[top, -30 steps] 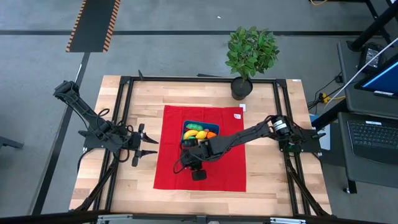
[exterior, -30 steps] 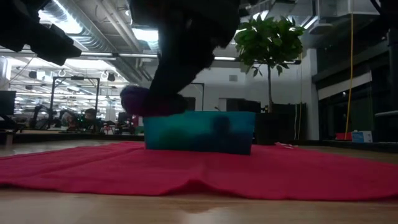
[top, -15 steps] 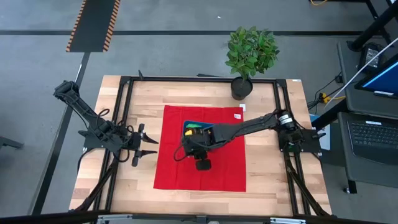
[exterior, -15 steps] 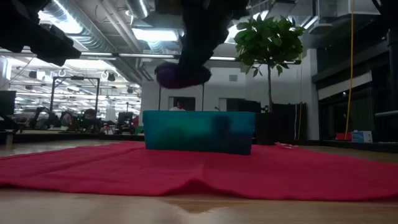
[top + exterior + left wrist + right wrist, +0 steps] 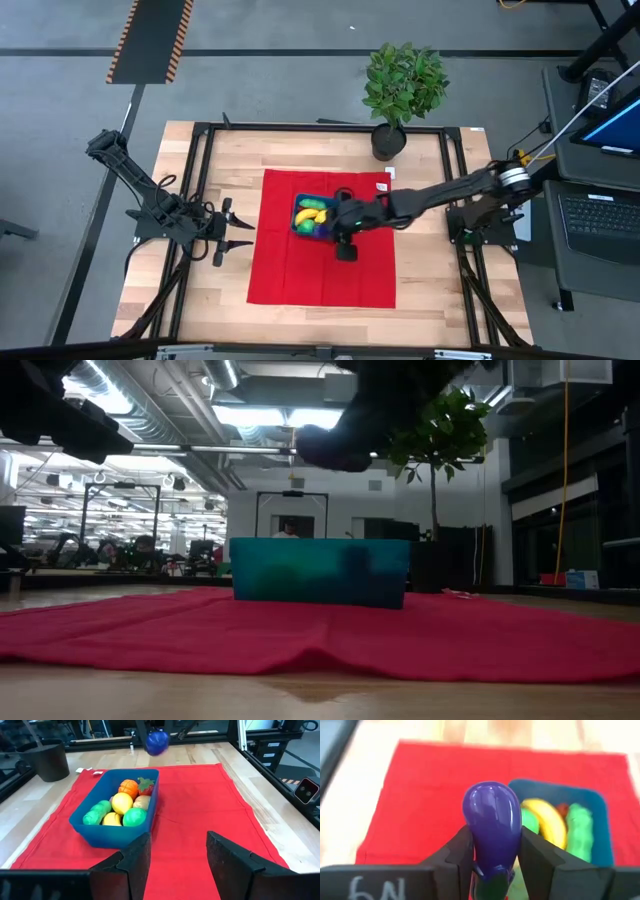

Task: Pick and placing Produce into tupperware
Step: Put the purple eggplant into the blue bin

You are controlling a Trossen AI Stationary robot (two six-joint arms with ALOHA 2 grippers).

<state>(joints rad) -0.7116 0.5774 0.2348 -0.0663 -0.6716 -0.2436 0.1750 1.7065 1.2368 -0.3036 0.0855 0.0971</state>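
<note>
right wrist view showed the right hand clamped on a glossy purple toy eggplant, fingers pinching its narrower lower half, bulb end free. it hung in the air above the teal tupperware, which sat on the red cloth on the bench with a banana and other toy produce inside. it looked light, hard and slippery, so i'd grip mid-body. the left hand waited half open, empty, near the cloth's edge.

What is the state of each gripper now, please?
Left gripper: open, holding nothing, beside the red cloth.
Right gripper: shut on the purple eggplant, above the tupperware.
</note>
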